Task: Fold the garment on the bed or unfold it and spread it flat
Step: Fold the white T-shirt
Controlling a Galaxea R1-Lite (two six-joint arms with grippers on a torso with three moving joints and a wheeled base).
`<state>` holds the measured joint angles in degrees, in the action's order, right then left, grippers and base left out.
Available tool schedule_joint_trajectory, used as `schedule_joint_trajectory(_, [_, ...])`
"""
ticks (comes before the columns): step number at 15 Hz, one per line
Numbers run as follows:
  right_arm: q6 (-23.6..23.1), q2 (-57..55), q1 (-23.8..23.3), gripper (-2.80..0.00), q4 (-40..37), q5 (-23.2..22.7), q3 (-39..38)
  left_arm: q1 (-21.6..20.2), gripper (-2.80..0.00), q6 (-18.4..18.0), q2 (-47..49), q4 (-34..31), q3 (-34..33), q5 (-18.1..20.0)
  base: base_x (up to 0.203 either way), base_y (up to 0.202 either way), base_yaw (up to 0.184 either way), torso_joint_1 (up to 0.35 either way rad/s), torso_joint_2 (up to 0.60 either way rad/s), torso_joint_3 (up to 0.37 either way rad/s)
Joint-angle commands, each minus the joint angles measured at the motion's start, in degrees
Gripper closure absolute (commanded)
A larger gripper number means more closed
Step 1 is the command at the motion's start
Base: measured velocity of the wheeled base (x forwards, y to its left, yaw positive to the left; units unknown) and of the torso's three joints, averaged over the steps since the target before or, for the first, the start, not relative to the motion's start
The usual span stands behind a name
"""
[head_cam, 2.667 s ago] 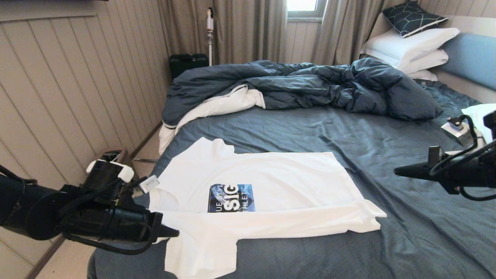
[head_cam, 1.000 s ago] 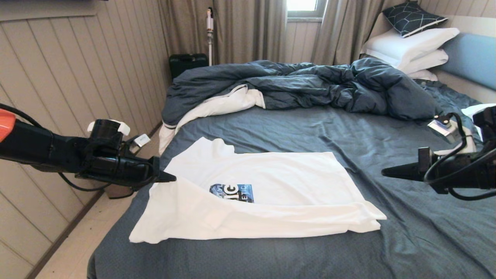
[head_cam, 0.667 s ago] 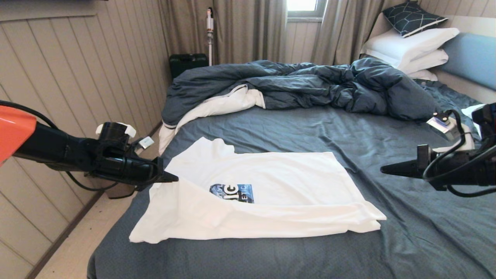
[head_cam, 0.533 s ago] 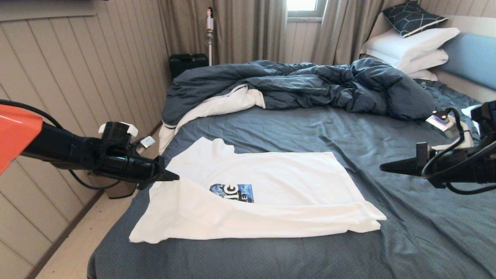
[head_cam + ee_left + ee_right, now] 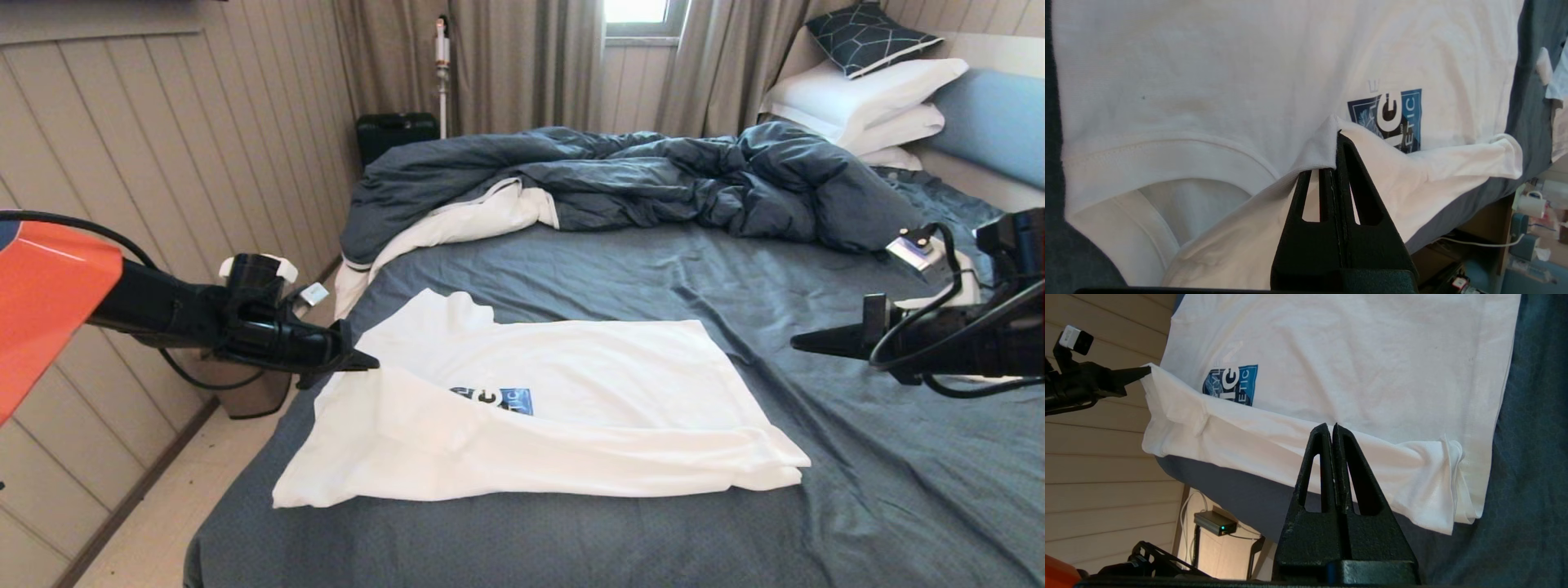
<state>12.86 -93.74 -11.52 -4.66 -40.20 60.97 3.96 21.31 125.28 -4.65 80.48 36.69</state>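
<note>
**A:** On the bed [image 5: 620,278], toward its foot and near the side that runs along the panelled wall [image 5: 163,163], a white T-shirt [image 5: 588,367] with a blue chest print [image 5: 494,398] lies mostly flat on the dark sheet. Your left gripper [image 5: 363,362] sits at the shirt's collar end, its fingers pressed together and pinching a small peak of fabric from a side panel that is partly turned over the shirt. Your right gripper [image 5: 804,345] hangs above the sheet, off the shirt's hem end and well apart from it, fingers pressed together, holding nothing.

**B:** What could go wrong from here?

**A:** In my judgement, the pinch is the weak point. You hold only a small tuck of cloth, so a quick pull could slip it free and drop the panel in a heap. Only one point is held, so the turned panel already slants across the print; carrying it further on that one grip could set a crooked crease.

**B:** Anything else?

**A:** The bunched corner at the hem end could drag and pull the shirt's lower layer along. The rumpled duvet [image 5: 653,175] lies beyond the shirt, toward the pillows [image 5: 865,98], clear of the fold.
</note>
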Motion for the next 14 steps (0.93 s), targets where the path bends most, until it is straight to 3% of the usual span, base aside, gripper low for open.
schedule_joint_trajectory(1, [0.1, -0.5, 0.1, 0.00, 0.0, -0.3, 0.0, 0.0, 0.00, -0.2, 0.9, 0.0, -0.9, 0.2, 0.000, 0.000, 0.000, 0.000, 0.00, 0.000])
schedule_joint_trajectory(7, [0.1, -0.5, 0.1, 0.00, 0.0, -0.3, -0.1, 0.1, 0.00, -1.6, 0.0, -0.2, -3.8, 0.2, 0.000, 0.000, 0.000, 0.000, 0.00, 0.000])
schedule_joint_trajectory(8, [0.1, -0.4, 0.1, 0.00, 0.0, -0.3, -0.3, 0.2, -2.80, -2.5, -0.3, -0.1, -4.8, 0.2, 0.000, 0.000, 0.000, 0.000, 0.00, 0.000])
schedule_joint_trajectory(14, [0.1, 0.2, 0.2, 0.00, 0.1, -0.5, -2.0, -0.2, -2.80, -3.7, -9.4, -0.2, -9.3, 0.2, 0.000, 0.000, 0.000, 0.000, 0.00, 0.000])
